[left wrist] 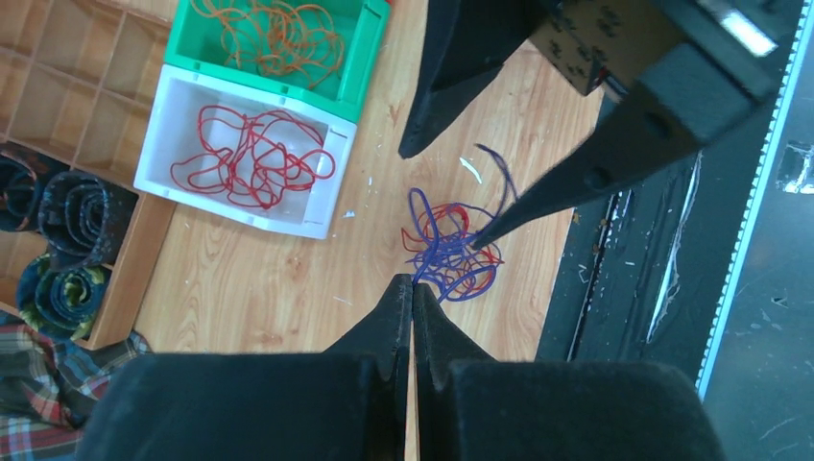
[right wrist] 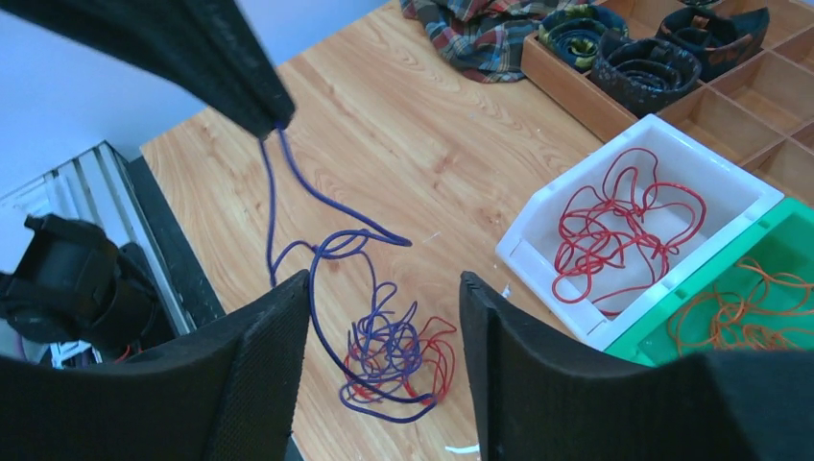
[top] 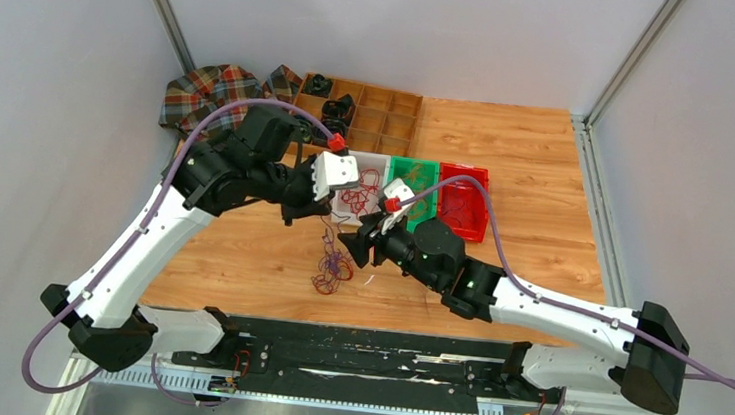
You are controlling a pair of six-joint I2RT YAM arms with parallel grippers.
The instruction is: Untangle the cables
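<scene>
Right wrist view: the right gripper [right wrist: 384,280] hangs with its two black fingers spread wide over a knotted tangle of purple-blue and red thin cables [right wrist: 394,357] lying on the wooden table [right wrist: 413,144]. One purple-blue cable [right wrist: 272,206] climbs out of the knot to the left gripper [right wrist: 272,123], pinched at its tip.

Left wrist view: those fingers are pressed tight together, the tangle just beyond them. A white plastic bin [left wrist: 336,173] holds loose red cables [left wrist: 250,154], and the green plastic bin [left wrist: 288,88] touching it holds orange cables [left wrist: 278,38].

Top view: both grippers meet mid-table, the tangle below them, and a red plastic bin [top: 485,210] sits beside the green.
</scene>
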